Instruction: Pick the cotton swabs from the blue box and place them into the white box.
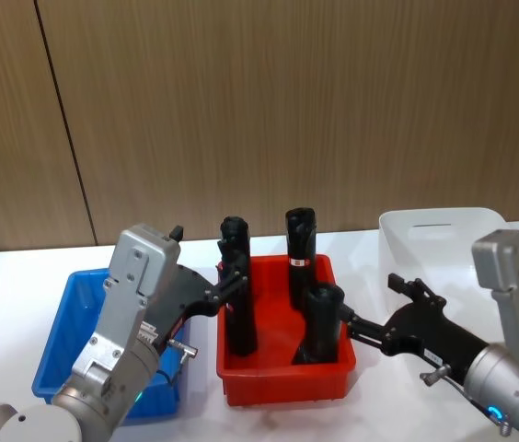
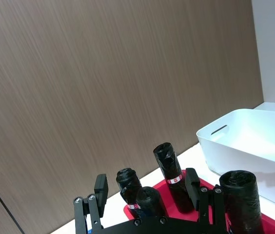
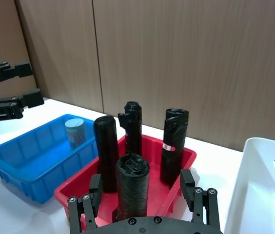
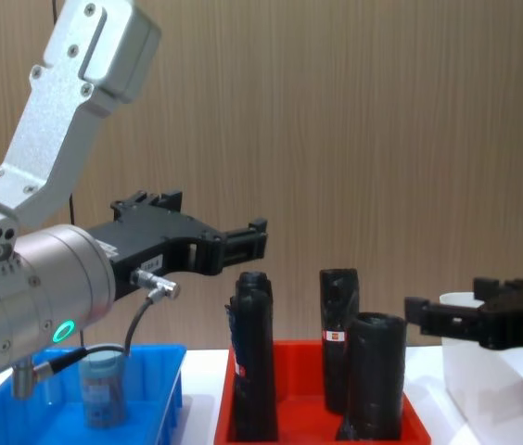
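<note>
One cotton swabs tub [image 3: 74, 132], clear with a grey-blue lid, stands upright in the blue box [image 1: 64, 318] at the table's left; it also appears as the tub [image 4: 104, 385] in the chest view. My left gripper [image 4: 246, 243] hovers open and empty, high above the blue box's right side, pointing toward the red tray. The white box [image 1: 430, 232] sits at the far right. My right gripper [image 1: 359, 326] is open beside the white box, aimed at the tray's front black roll without touching it.
A red tray [image 1: 282, 378] between the two boxes holds several tall black wrapped rolls [image 1: 299, 253]. A wooden wall panel stands close behind the table. White tabletop lies bare in front of the boxes.
</note>
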Available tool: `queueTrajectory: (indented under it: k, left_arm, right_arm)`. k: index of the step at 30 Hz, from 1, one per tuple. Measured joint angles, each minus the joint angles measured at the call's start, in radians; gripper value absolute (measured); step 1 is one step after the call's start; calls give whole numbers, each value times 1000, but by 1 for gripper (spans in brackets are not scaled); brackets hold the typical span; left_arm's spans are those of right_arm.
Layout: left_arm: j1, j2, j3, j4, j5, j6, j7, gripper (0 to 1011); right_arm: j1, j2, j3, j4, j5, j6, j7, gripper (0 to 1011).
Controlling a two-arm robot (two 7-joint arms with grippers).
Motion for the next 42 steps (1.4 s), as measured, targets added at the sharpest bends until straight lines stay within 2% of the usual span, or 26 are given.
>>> queueTrajectory:
  k: [13, 42]
  left_arm:
    - [0, 0, 0, 0, 0, 0, 0, 1004]
    - [0, 0, 0, 0, 0, 0, 0, 1004]
  right_arm:
    - [75, -36, -20, 106, -31, 20, 68, 1002]
    - [204, -101, -48, 320, -86, 25, 98, 1002]
